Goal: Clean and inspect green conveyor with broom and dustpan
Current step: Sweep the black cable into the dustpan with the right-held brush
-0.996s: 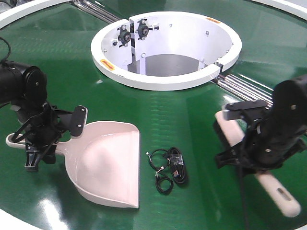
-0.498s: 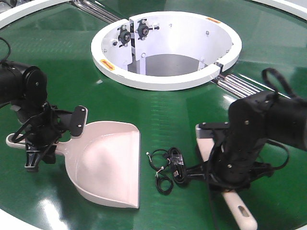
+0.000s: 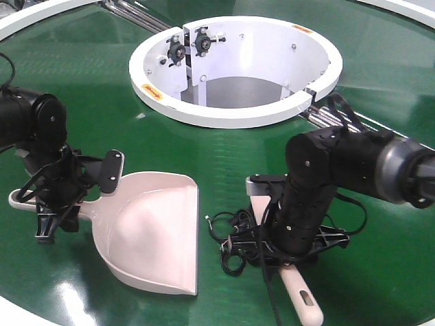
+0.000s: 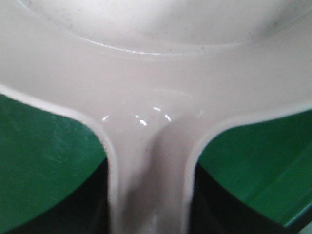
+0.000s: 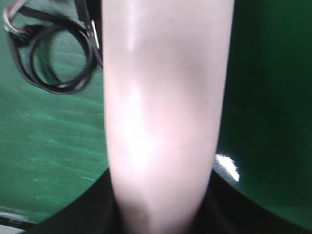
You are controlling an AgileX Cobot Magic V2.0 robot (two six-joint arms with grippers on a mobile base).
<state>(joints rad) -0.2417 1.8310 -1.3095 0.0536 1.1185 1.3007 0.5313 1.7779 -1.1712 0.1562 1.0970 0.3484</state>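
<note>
The pale pink dustpan (image 3: pixel 153 231) lies flat on the green conveyor (image 3: pixel 224 146), its mouth facing right. My left gripper (image 3: pixel 53 204) is shut on the dustpan's handle (image 4: pixel 148 185), which runs between the dark jaws in the left wrist view. My right gripper (image 3: pixel 284 250) is shut on the broom (image 3: pixel 304 299), whose slotted handle end sticks out toward the front edge. The broom's head end (image 3: pixel 259 198) sits just right of a tangle of black cable (image 3: pixel 234 238). In the right wrist view the broom (image 5: pixel 161 112) fills the middle and the cable (image 5: pixel 53 58) lies at upper left.
The white ring-shaped opening (image 3: pixel 234 115) rises behind both arms. Steel rollers (image 3: pixel 340 122) run off to its right. The conveyor's white rim (image 3: pixel 27 20) curves along the far left, and the belt's near edge is just in front of the dustpan.
My right arm has swung left across the belt with the broom, from the right side to right beside the black cable. The left arm and dustpan have not moved.
</note>
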